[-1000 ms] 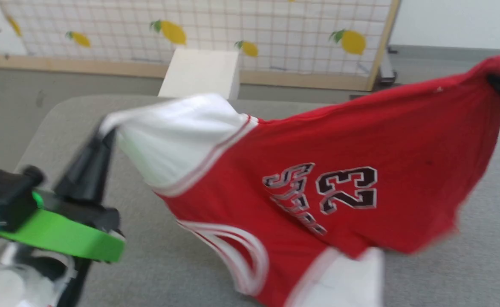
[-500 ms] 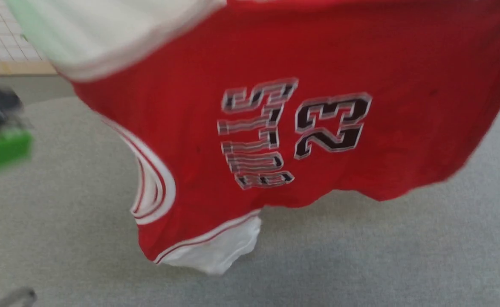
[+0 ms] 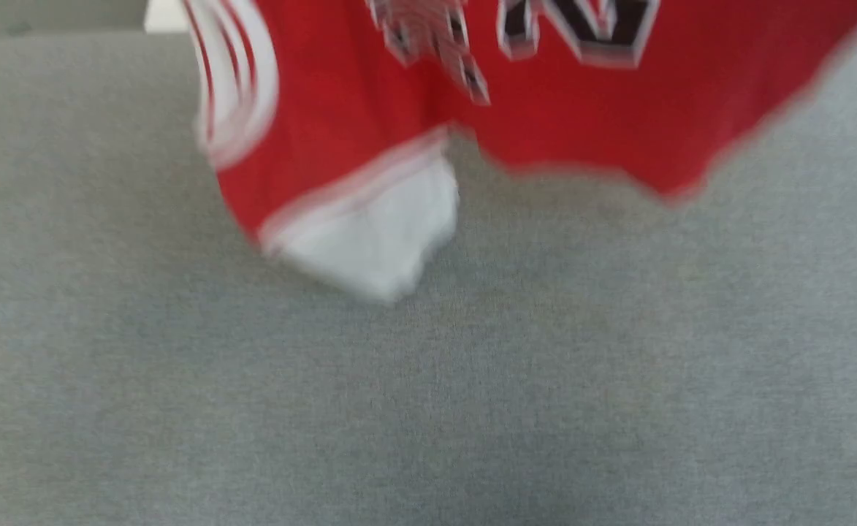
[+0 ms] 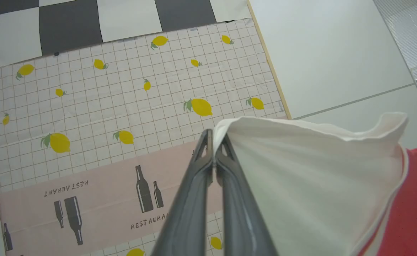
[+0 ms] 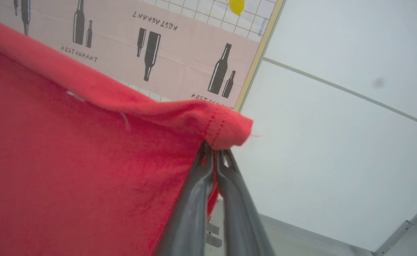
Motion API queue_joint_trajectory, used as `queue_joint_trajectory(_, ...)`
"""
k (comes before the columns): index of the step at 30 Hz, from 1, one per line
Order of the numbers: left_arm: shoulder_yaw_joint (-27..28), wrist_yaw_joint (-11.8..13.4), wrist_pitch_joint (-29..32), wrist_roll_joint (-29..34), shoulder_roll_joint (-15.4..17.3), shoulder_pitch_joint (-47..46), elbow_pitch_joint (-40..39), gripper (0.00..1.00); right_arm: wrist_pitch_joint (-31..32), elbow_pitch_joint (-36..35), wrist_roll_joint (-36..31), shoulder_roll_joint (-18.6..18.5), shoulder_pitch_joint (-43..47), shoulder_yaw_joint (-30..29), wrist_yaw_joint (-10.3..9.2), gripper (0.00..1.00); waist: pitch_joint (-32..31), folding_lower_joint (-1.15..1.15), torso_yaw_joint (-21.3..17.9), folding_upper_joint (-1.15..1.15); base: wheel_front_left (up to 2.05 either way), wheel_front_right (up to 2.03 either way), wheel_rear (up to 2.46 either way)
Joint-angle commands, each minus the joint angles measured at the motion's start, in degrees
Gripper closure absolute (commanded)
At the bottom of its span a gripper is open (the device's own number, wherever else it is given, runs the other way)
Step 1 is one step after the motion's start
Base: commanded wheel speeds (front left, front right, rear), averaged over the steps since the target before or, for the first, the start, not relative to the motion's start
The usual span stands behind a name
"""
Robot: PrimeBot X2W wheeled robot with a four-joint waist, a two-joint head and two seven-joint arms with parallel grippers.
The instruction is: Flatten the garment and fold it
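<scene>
Grey, felt-like cloth covers the surface (image 3: 428,409), with a wide stretch toward its near edge where I judge the spreading will happen. A backdrop (image 4: 123,106) printed with lemons and bottles stands beyond my raised fingers.

The garment (image 3: 581,124), a red jersey, is aloft over the far half of the surface. It is strung sideways between my two arms so that its own weight pulls the body cloth straight before it is laid down. My left pincer (image 4: 213,140) is clamped tight on the edge of one white sleeve (image 4: 311,170). My right pincer (image 5: 213,151) is closed just as firmly on a stitched corner of the red hem (image 5: 226,129), with the fabric bunched over its tips. Gripping opposite ends is what turns the shirt on its side, shoulder to my left and hem to my right.

The other white sleeve (image 3: 377,234) dangles as the lowest point, nearer the surface's left edge than its right. The head view is blurred, so I cannot say whether it brushes the cloth or hangs just clear. Above it curls the red-and-white striped trim (image 3: 234,80). The black, white-outlined lettering (image 3: 581,29) faces me, cut off by the top of the view.

Flattening is the step in hand, in my judgement, and folding is not yet begun. The drooping sleeve could tuck under the body when the shirt goes down.
</scene>
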Motion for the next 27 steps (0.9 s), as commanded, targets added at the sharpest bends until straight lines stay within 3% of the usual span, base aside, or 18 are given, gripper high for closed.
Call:
queue_joint_trajectory(1,-0.34,-0.35,-1.30,1.21,-0.92,-4.40,3.09,1.00,-1.73,2.58,-1.41,0.78,-3.27,0.35,-0.11,1.00,7.80,-0.01,-0.54,0.00,0.00,0.00,0.00)
queue_joint_trajectory(9,-1.40,-0.94,-10.78,5.26,-5.65,-21.76,20.92,1.00,-11.27,18.13,-7.31,5.39,-17.77,0.70,-0.11,1.00,12.95,-0.01,-0.15,0.00,0.00,0.00,0.00)
queue_joint_trajectory(14,-3.08,-1.89,-13.87,6.61,-8.13,-25.10,28.08,1.00,-17.39,25.03,-9.79,7.54,-21.26,1.35,-0.11,1.00,15.50,-0.01,0.94,0.00,0.00,0.00,0.00)
queue_joint_trajectory(19,-5.80,-3.26,-14.95,6.94,-10.34,-19.64,32.64,1.00,-22.85,30.23,-9.80,10.04,-18.21,4.11,-0.11,1.00,15.64,-0.01,2.27,0.00,0.00,0.00,0.00)
queue_joint_trajectory(27,-10.11,-4.48,-15.26,5.74,-13.78,1.71,33.43,1.00,-29.51,35.93,-7.33,12.45,-4.25,12.95,-0.11,1.00,9.99,-0.01,4.58,0.00,0.00,0.00,0.00)
